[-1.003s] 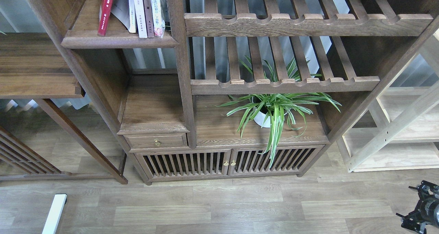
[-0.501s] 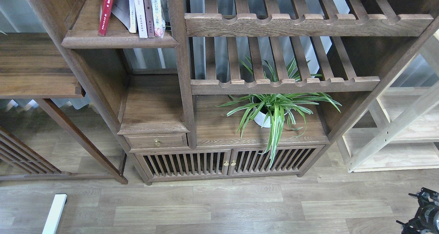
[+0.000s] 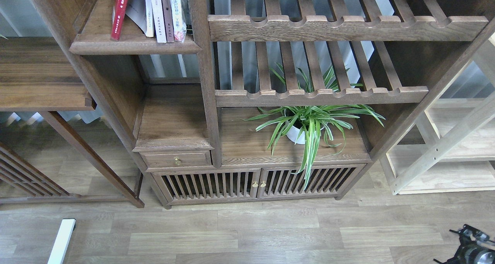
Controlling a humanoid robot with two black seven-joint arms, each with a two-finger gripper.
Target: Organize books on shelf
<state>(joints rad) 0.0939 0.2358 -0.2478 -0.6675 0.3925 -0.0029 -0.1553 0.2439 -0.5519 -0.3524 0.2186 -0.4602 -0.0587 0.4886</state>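
The right gripper shows only as a dark tangle of parts at the bottom right corner, low over the wood floor, so whether its jaws are open or closed cannot be told, and it holds nothing visible; the left gripper is out of view. Far away at top left, the shelf carries the books: a red one leaning at the left, a pale lavender-white one beside it, then white spines standing upright. A potted plant sits on the cabinet top between.
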